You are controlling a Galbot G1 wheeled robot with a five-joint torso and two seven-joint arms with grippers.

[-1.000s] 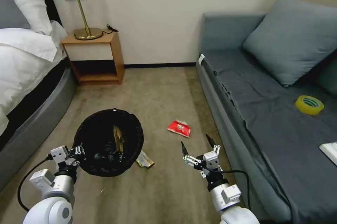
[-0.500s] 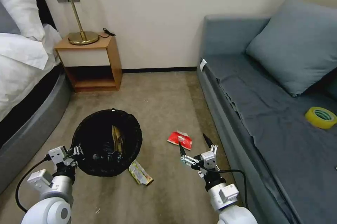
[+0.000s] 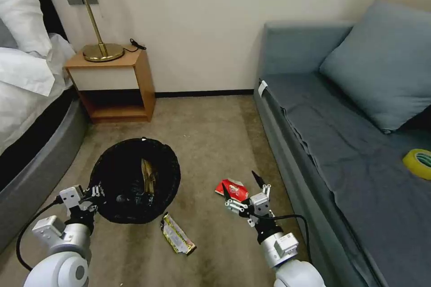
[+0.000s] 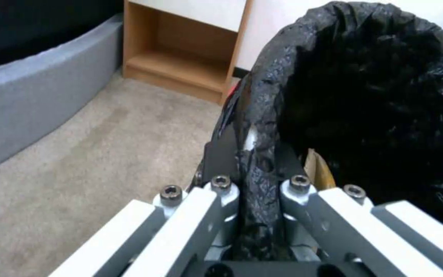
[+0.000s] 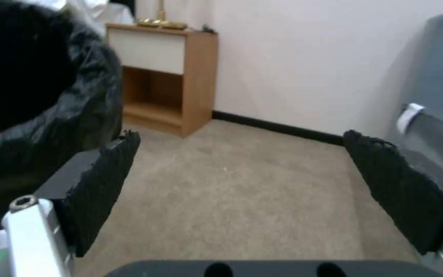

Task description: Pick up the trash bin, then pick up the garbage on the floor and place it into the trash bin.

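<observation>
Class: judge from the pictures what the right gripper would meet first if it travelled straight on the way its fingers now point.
Probably the far wall: the open right gripper points roughly level towards it, though depth is unclear.

Your left gripper [image 3: 95, 193] clamps the round black mesh trash bin's [image 3: 134, 179] rim; your right gripper [image 3: 241, 186] hangs spread above the flat red packet [image 3: 232, 189].

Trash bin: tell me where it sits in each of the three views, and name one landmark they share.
Head view: the trash bin is lower left, its rim clamped by the left gripper.
Left wrist view: it takes up the right side, rim pinched between the fingers.
Right wrist view: it bulges along the left edge.
Shared landmark: the wooden nightstand.
</observation>
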